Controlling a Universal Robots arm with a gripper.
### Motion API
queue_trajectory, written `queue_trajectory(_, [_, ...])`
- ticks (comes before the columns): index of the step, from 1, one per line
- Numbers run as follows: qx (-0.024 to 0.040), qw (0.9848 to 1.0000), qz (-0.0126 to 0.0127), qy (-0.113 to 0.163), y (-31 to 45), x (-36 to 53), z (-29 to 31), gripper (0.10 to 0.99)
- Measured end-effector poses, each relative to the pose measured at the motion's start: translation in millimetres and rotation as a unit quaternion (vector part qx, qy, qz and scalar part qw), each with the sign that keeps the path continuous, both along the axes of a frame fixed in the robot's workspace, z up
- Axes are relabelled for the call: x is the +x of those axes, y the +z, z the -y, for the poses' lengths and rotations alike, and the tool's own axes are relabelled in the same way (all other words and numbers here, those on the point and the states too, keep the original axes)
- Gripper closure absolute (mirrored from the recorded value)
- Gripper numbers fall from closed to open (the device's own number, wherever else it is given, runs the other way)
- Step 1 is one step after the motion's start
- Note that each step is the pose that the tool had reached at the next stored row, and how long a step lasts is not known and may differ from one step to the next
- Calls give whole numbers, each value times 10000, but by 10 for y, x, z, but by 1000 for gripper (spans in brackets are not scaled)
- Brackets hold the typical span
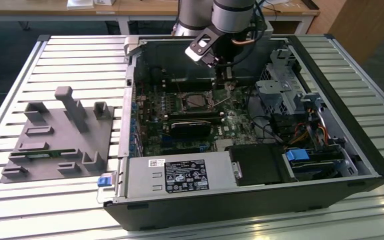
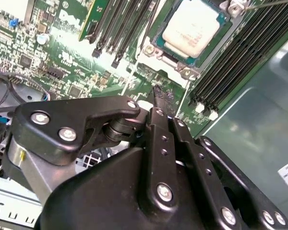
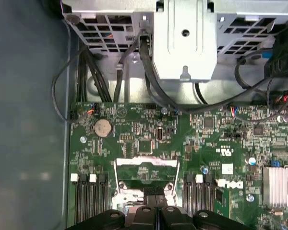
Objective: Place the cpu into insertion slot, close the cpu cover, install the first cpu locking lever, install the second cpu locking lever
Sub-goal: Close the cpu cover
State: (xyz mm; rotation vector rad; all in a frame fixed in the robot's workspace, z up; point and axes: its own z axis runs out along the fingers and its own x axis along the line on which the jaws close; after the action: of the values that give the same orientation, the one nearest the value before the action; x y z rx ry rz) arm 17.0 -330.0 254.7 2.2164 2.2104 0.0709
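**Slatted bench, open computer, chip seated in its socket**

Silvery slatted metal table (image 1: 45,60) carries a black open computer case (image 1: 245,210). Toward the exterior view's left it also carries a grey moulded fixture block with upright posts (image 1: 58,135). A green motherboard (image 2: 62,57) lies flat inside the case.

The cpu (image 2: 194,26), a small square chip with a pale silvery-beige top, sits in the insertion slot (image 2: 169,58), a square socket with a black-and-metal rim. Long narrow black memory slots (image 2: 129,24) run along both sides of the socket. A thin bare metal rod (image 2: 269,4) slants past its far corner.

In the first wrist view the cpu cover (image 3: 146,163), a thin silvery metal frame, shows at the socket just beyond the fingertips. Whether it lies flat or stands raised cannot be told.

The robot's black two-fingered gripper (image 2: 159,93) hangs over the board just beside the slot's rim, apart from the chip. Its fingers (image 3: 143,213) are drawn tightly together with nothing visible between them. Whether the tips touch the board cannot be told.
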Motion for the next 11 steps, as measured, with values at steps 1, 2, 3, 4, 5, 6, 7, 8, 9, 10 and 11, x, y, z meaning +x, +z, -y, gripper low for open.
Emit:
queue_trajectory(1, [0, 10000, 0, 0, 0, 13, 0, 980])
queue_trajectory(2, [0, 10000, -1, 1, 0, 24, 0, 980])
queue_trajectory(3, [0, 10000, -1, 0, 0, 34, 0, 980])
queue_trajectory(4, [0, 10000, -1, 0, 0, 43, 0, 980])
queue_trajectory(5, [0, 10000, -1, 0, 0, 52, 0, 980])
queue_trajectory(6, [0, 10000, -2, 0, 3, 60, 0, 980])
queue_trajectory(7, [-1, 10000, -3, 0, 7, 65, 1, 980])
queue_trajectory(8, [0, 10000, -2, 0, 12, 70, 0, 980])
queue_trajectory(9, [0, 10000, -3, 0, 19, 74, 0, 980])
queue_trajectory(10, [0, 10000, -3, 0, 27, 79, 0, 980])
queue_trajectory(11, [0, 10000, -3, 0, 34, 83, 0, 980])
